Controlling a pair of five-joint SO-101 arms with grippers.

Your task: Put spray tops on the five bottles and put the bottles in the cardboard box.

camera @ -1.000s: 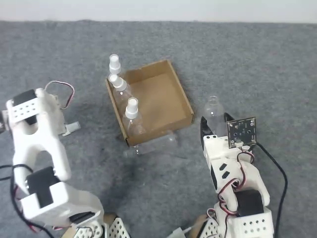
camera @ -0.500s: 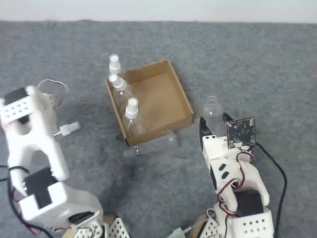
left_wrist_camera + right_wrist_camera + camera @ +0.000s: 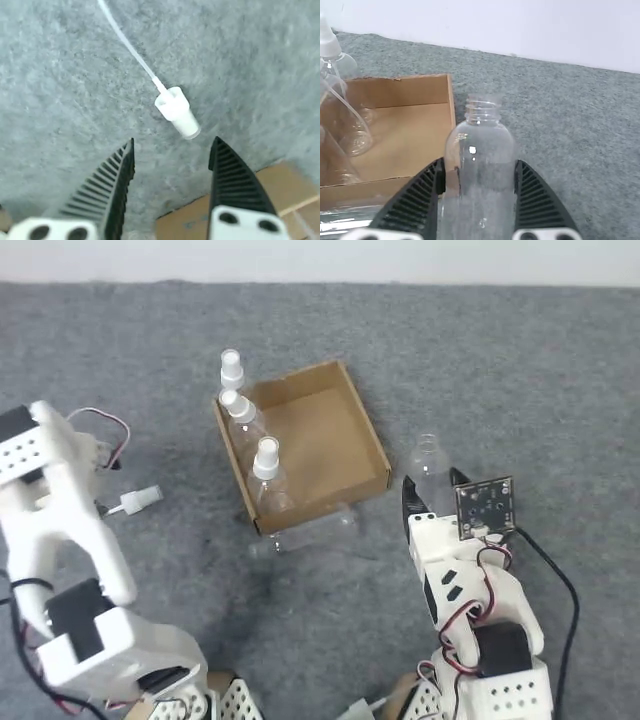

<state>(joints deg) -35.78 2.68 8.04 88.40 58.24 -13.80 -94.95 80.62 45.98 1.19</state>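
Capless bottle (image 3: 479, 145) being gripped upright by right gripper (image 3: 479, 169), right of box (image 3: 372, 445). Left gripper (image 3: 174, 141) part open, empty, over spray top (image 3: 175, 110), left of box.

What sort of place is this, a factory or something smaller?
Probably a small lab or hobby bench, not a factory: the left arm and right arm are small with bare wires, on a grey felt-like table cover, by a cardboard box holding spray bottles.
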